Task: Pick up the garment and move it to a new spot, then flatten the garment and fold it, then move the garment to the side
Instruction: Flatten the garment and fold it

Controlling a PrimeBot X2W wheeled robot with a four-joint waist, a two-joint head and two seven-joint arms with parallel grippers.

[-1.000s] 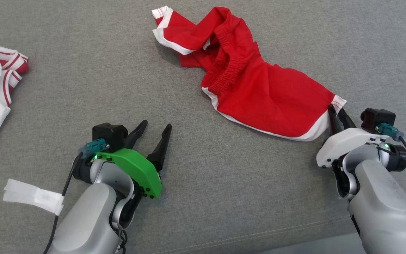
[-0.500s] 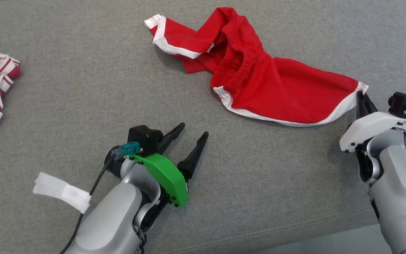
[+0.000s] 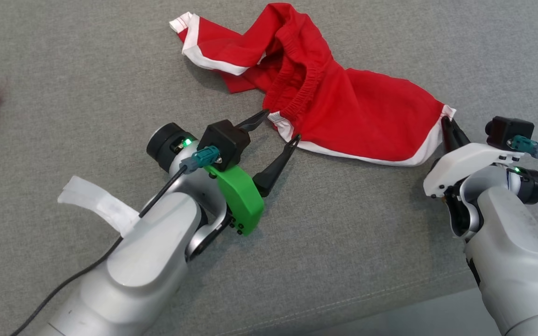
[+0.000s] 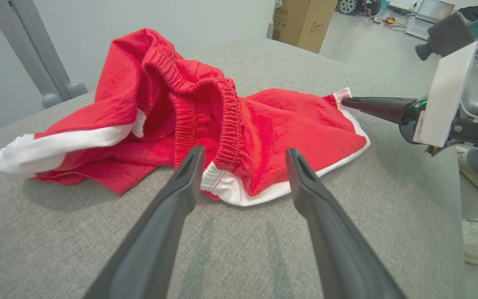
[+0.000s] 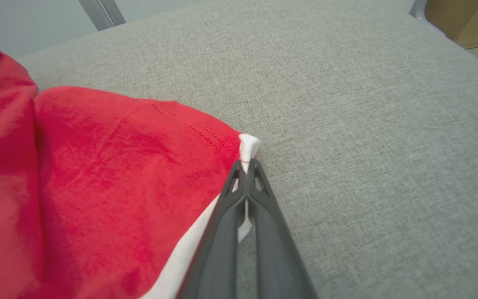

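Head camera down from above; wrist cameras low and close; red shorts [image 3: 353, 116] common to all.

Garment: red fabric shorts [image 3: 367, 116] w/ white trim, elastic waistband. Crumpled on grey fabric surface [image 3: 87, 70], waistband gaping mid-heap, rt leg spread flat, its white hem corner pinched in right gripper [image 3: 447, 122].

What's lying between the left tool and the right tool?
The red shorts, lying on the grey cushion; the head view shows it.
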